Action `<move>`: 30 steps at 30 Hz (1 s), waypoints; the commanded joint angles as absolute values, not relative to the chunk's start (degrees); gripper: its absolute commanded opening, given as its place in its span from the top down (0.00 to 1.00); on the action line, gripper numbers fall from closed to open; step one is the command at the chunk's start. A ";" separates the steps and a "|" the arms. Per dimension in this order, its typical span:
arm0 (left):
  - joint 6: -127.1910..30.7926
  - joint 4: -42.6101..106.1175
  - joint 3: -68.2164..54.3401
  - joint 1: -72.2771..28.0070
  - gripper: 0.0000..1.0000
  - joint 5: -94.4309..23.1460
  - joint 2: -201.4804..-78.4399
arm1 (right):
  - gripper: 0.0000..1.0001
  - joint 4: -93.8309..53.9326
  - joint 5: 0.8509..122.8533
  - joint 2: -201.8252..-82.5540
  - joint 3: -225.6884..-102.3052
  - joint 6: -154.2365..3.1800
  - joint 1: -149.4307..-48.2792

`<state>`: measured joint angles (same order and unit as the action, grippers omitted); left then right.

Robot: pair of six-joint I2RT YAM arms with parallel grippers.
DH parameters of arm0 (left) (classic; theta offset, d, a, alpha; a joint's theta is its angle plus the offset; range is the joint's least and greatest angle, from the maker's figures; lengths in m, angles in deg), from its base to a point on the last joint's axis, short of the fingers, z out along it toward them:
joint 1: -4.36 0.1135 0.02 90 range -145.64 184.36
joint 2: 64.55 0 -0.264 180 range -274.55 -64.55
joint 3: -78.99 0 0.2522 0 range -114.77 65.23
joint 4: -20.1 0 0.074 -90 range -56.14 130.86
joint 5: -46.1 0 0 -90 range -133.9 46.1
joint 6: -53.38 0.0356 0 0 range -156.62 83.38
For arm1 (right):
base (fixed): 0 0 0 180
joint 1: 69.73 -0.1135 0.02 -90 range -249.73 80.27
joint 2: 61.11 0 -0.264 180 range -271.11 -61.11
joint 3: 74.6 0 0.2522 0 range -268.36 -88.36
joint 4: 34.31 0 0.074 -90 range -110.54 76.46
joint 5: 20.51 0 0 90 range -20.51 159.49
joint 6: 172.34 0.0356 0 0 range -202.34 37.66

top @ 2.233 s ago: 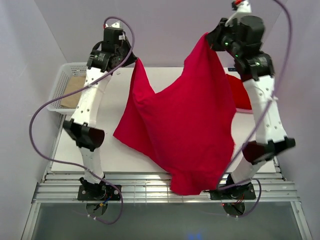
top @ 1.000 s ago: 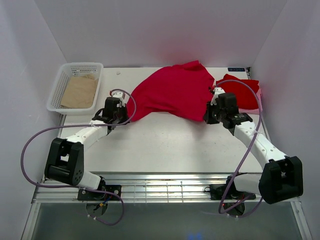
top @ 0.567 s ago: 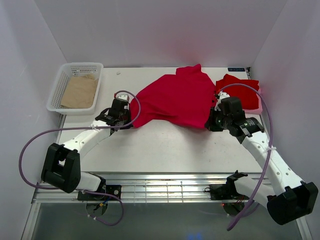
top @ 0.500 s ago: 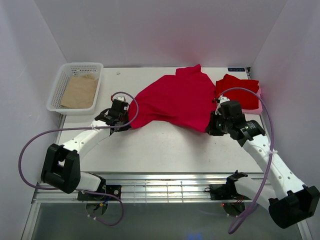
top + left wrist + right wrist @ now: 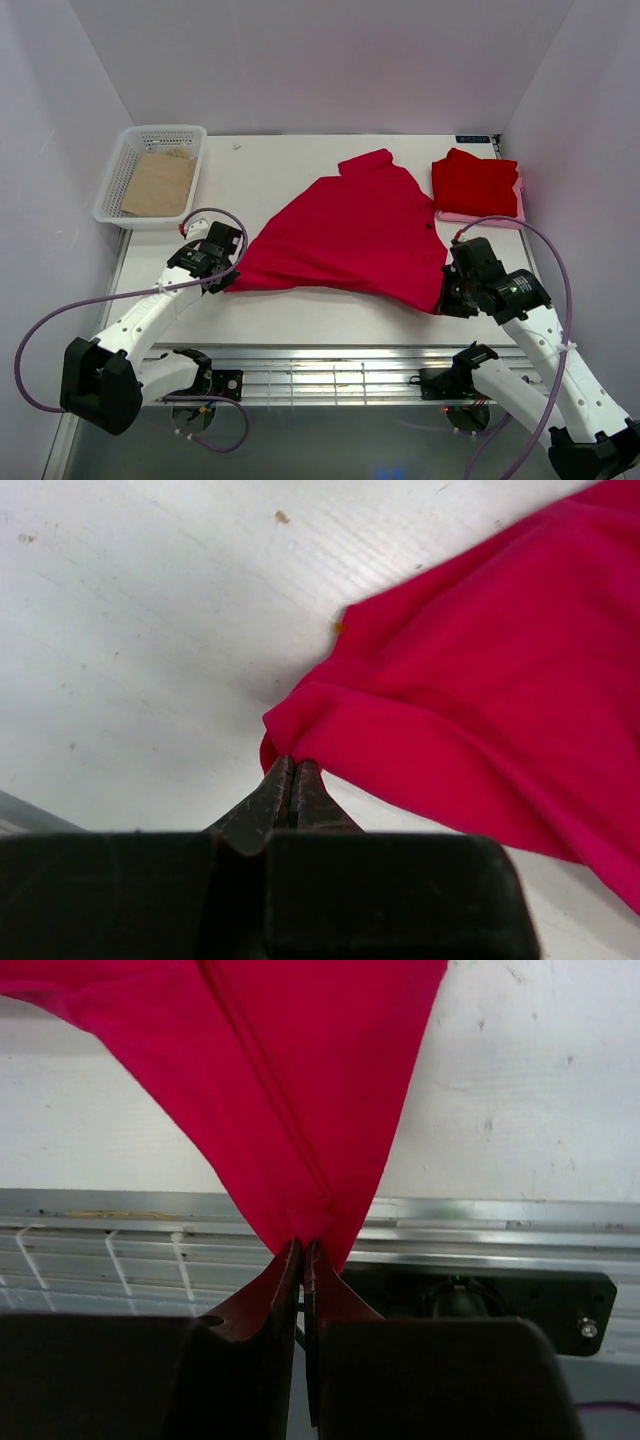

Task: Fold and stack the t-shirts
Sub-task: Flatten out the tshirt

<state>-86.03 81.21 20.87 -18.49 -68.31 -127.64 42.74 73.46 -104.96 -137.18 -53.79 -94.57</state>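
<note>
Nearest me, the right end effector [image 5: 302, 1252] is clamped shut on a hem corner of the spread t-shirt [image 5: 350, 235]. It sits close to the counter [image 5: 300, 310]'s near edge, with the slotted rail [image 5: 500, 1212] just beyond. If I pull any closer, that corner could droop off the edge and catch in the rail. The left end effector [image 5: 292, 772] is likewise pinched on the opposite corner, where the cloth is rolled under. It holds only a thin bite, so tension could slip it free or set a crooked crease. The shirt lies skewed across mid-counter. Farther back, its edge sits just beside the folded t-shirt [image 5: 475, 178] on the pink piece [image 5: 485, 216]; dragging sideways could rumple that stack.
</note>
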 commanded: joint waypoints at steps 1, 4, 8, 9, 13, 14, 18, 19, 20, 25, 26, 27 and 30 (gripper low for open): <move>-89.79 85.62 19.09 -18.40 1.00 -70.80 -129.24 | 0.92 50.72 76.69 -102.77 -136.18 -51.23 -94.95; -92.43 86.42 18.91 -18.40 1.00 -71.24 -126.00 | 0.92 54.07 78.28 -101.37 -136.96 -50.62 -94.86; -89.01 84.40 17.51 -18.40 1.00 -68.44 -125.80 | 0.92 53.99 78.37 -101.27 -138.80 -49.83 -94.95; -87.18 84.22 16.64 -18.40 1.00 -67.73 -129.03 | 0.92 52.16 78.46 -101.97 -139.16 -49.91 -94.87; -77.79 80.45 7.34 -18.40 1.00 -60.62 -144.02 | 0.92 41.21 78.11 -108.02 -142.06 -51.40 -94.86; -75.75 80.53 -0.08 -18.40 1.00 -58.95 -148.44 | 0.92 38.46 77.93 -110.04 -143.19 -51.84 -94.86; -69.06 91.49 -31.46 -18.40 1.00 -51.03 -173.58 | 0.92 28.24 76.00 -131.51 -160.87 -58.06 -94.78; -68.62 94.82 -39.80 -18.40 1.00 -50.41 -178.41 | 0.92 28.50 77.22 -136.56 -166.96 -59.22 -94.86; -68.18 100.07 -48.67 -18.40 1.00 -50.93 -186.29 | 0.92 30.85 78.18 -141.22 -173.72 -60.36 -94.95; -69.93 94.46 -79.73 -17.87 1.00 -51.72 -187.98 | 0.92 34.30 87.75 -165.58 -223.23 -66.68 -94.69; -70.37 84.58 -75.18 -17.87 1.00 -55.12 -184.04 | 0.92 34.47 89.43 -167.61 -228.58 -67.39 -94.69; -70.54 79.35 -69.82 -17.87 1.00 -56.63 -175.64 | 0.92 32.21 92.92 -169.29 -231.77 -67.92 -94.69; -67.23 61.49 -55.20 -17.87 1.00 -60.07 -163.75 | 0.92 15.42 97.42 -160.72 -220.87 -70.74 -94.60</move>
